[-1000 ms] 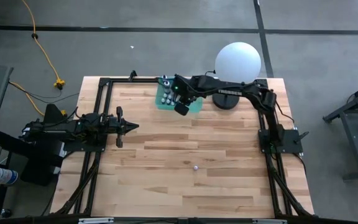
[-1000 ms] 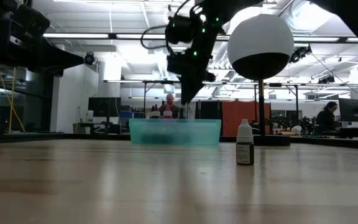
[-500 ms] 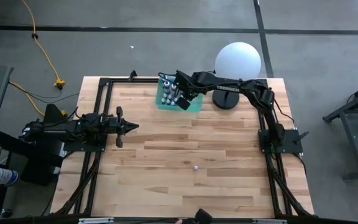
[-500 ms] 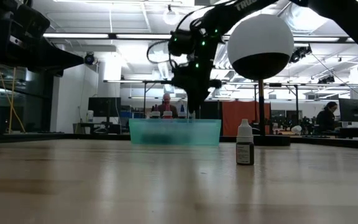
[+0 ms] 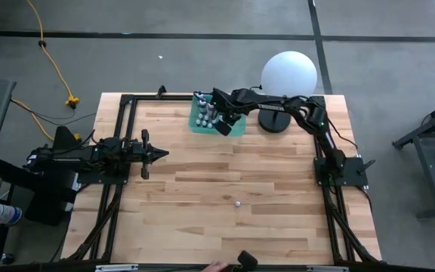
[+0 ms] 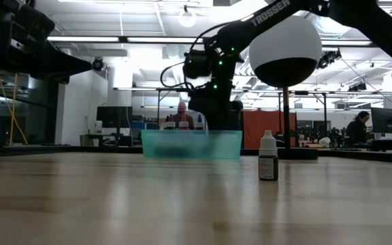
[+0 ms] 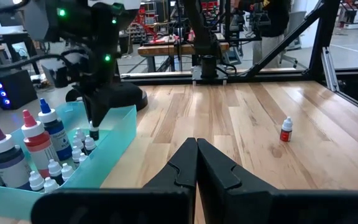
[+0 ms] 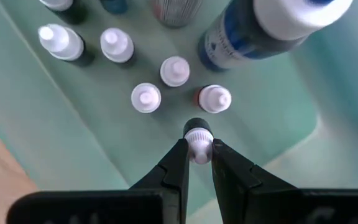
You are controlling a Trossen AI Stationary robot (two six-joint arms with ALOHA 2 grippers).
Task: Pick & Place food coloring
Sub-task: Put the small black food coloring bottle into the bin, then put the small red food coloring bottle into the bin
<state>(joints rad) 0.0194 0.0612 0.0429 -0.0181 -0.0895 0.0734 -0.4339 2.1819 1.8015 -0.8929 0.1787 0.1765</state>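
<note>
Right tool (image 8: pixel 199 151) reaches into the teal tray (image 5: pixel 236 128), its fingers pinching the white cap of one small food coloring bottle (image 8: pixel 198 135) whose body is hidden below. Left tool (image 7: pixel 196 163) waits clenched over the wooden table (image 5: pixel 202 181), where another bottle (image 6: pixel 268 156) stands alone.

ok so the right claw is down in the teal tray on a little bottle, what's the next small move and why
Probably open the right claw and lift straight up. It pinches the white cap of a small bottle that stands upright just over the tray floor beside the other bottles, so it looks ready to release. One bottle still waits on the table. The left claw rests shut.
</note>
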